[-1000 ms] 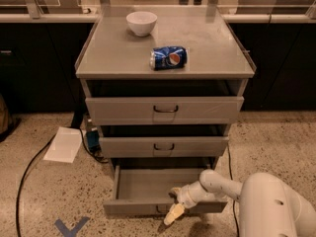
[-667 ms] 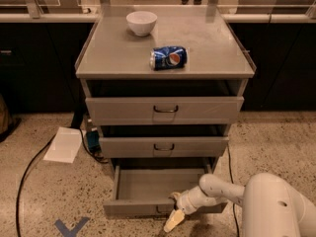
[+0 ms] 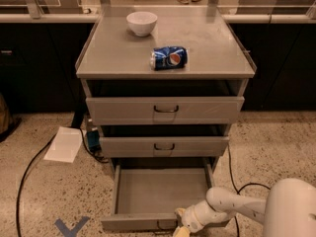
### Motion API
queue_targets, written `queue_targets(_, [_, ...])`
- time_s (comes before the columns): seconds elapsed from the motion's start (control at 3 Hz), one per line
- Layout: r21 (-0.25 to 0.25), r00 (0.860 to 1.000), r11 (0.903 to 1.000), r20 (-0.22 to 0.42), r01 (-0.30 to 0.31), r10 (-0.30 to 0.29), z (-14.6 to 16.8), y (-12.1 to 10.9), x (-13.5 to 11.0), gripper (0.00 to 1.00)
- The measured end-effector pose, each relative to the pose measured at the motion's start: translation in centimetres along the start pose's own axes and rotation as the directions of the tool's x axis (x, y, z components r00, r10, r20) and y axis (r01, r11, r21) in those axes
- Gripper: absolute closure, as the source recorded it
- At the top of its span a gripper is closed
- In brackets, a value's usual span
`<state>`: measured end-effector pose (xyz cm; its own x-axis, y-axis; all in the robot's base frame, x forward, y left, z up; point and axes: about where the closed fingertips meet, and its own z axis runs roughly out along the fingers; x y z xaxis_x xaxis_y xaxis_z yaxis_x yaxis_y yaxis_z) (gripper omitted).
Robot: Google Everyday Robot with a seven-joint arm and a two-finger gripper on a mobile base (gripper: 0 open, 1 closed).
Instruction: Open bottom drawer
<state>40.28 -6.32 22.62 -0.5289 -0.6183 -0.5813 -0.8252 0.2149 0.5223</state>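
The bottom drawer (image 3: 163, 191) is the lowest of three grey drawers in a grey metal cabinet. It stands pulled far out, and its plain grey tray shows empty. Its short front (image 3: 133, 223) runs along the bottom edge of the view, with the dark handle (image 3: 165, 226) at its centre. My gripper (image 3: 181, 224) is at the drawer front, just right of the handle, at the end of my white arm (image 3: 232, 206) that reaches in from the lower right.
The top drawer (image 3: 165, 110) and the middle drawer (image 3: 164, 146) are each pulled out slightly. A white bowl (image 3: 141, 22) and a lying blue soda can (image 3: 169, 58) rest on the cabinet top. A paper sheet (image 3: 64, 143) and black cables (image 3: 29, 174) lie on the floor at left.
The gripper has moved a little outward with the drawer front, and the bottom drawer has come out slightly further.
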Motion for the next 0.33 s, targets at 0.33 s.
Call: queue_targets(0.33, [0.000,1.000,1.0000,0.000,0.000,0.000,0.00,0.00,0.00,0.00])
